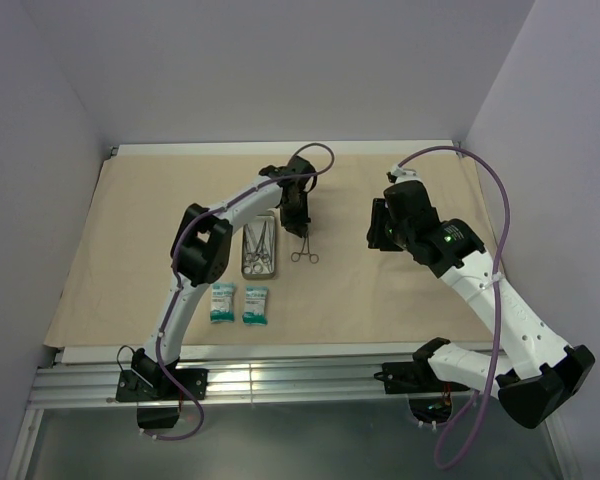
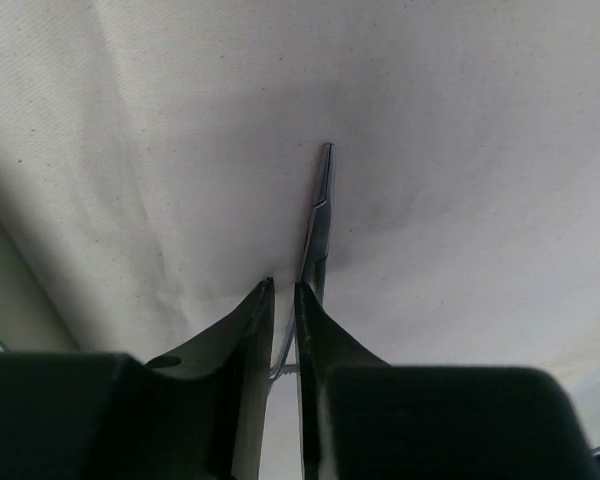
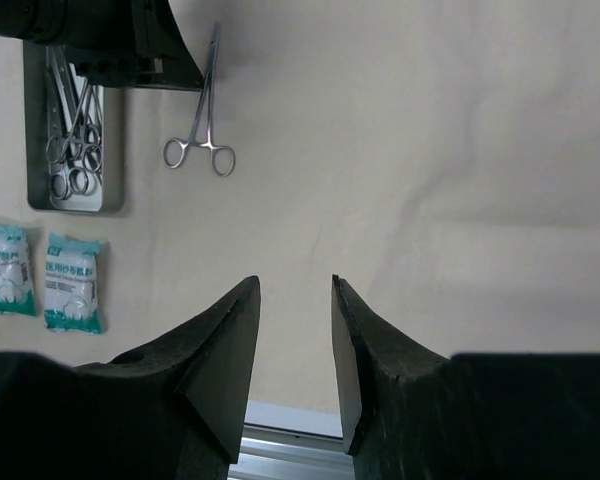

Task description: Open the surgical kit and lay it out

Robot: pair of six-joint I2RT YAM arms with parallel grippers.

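The grey tray holds ring-handled instruments; one forceps lies outside.

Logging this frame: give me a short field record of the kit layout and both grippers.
drape: tan paper-like drape spread flat
tray: small grey metal tray holding several ring-handled instruments
loose tool: silver ring-handled forceps on drape, right of tray
packets: two teal-white packets side by side, below tray in top view
left gripper: nearly closed around forceps shanks, mid-length; grip uncertain
right gripper: open, empty, over bare drape
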